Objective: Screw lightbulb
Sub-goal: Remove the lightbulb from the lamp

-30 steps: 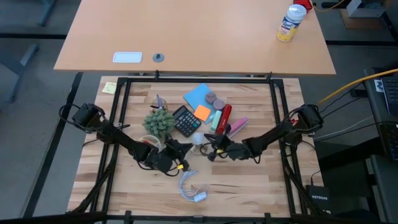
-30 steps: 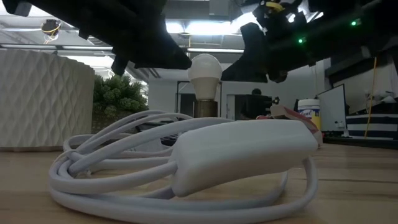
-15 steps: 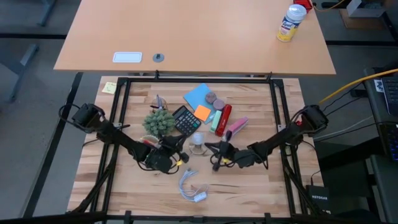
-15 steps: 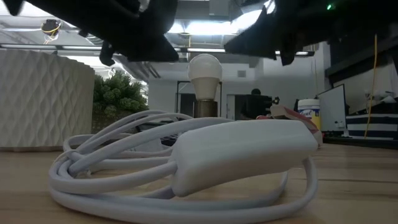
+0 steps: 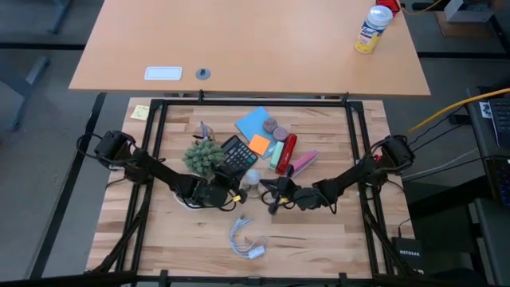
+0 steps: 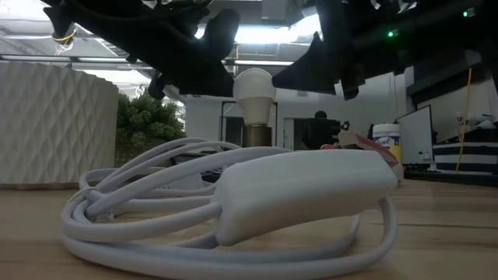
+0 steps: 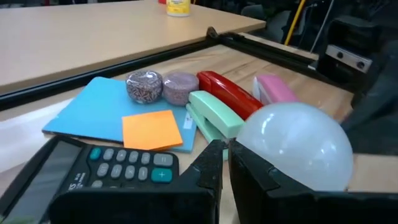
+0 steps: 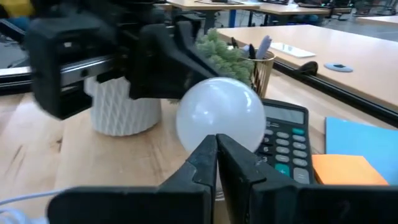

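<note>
The lightbulb (image 5: 252, 178) stands upright mid-table, just near of the calculator (image 5: 237, 154). The left gripper (image 5: 226, 192) has moved in beside it, fingers nearly together, empty. The right gripper (image 5: 272, 191), fully closed and empty, has returned close. Screwing seems about to resume.

A: What is seen beyond the slatted wooden work table (image 5: 319, 231)?

B: A large tan desk (image 5: 263, 48) is placed directly behind it. A white label (image 5: 163, 73) and a small round grommet (image 5: 203, 73) are seen on its surface, and a white and yellow canister (image 5: 372, 29) is stood near its far corner. Grey floor (image 5: 40, 119) is visible at the side.

A: How is the room lit?

B: Bright ceiling panels (image 6: 261, 33) are seen overhead in the low view. White walls and a dark doorway (image 6: 292, 132) are shown behind, and further tan desks (image 8: 348, 50) are shown in the right wrist view.
</note>
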Action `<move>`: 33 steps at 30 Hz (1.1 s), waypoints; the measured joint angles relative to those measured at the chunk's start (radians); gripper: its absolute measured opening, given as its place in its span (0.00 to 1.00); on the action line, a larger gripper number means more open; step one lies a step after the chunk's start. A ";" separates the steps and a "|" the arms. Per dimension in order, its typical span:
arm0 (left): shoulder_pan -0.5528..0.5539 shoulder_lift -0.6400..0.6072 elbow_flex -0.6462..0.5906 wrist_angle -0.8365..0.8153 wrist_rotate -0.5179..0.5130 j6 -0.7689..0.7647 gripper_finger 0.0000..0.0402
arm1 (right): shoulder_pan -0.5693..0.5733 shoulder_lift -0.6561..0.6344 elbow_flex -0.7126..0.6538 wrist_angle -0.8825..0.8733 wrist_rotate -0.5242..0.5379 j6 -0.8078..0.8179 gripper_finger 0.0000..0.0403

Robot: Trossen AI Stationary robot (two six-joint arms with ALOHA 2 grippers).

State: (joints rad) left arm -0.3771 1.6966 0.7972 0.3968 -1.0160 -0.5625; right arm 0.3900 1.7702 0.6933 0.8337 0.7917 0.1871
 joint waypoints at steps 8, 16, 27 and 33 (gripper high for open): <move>-0.049 0.000 -0.002 -0.002 -0.011 -0.016 0.05 | -0.019 0.000 -0.002 -0.008 0.071 -0.001 0.05; -0.081 0.001 0.002 0.009 0.018 -0.043 0.05 | -0.043 0.002 0.000 -0.044 0.088 -0.004 0.05; -0.093 0.001 0.002 0.008 -0.058 -0.036 0.05 | -0.051 0.002 0.000 -0.047 0.106 -0.015 0.05; -0.093 0.001 0.001 0.007 -0.060 -0.040 0.05 | -0.050 0.002 0.000 -0.050 0.106 -0.016 0.05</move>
State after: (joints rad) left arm -0.4702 1.6974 0.7986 0.4042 -1.0762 -0.6025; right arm 0.3397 1.7718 0.6930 0.7837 0.8974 0.1715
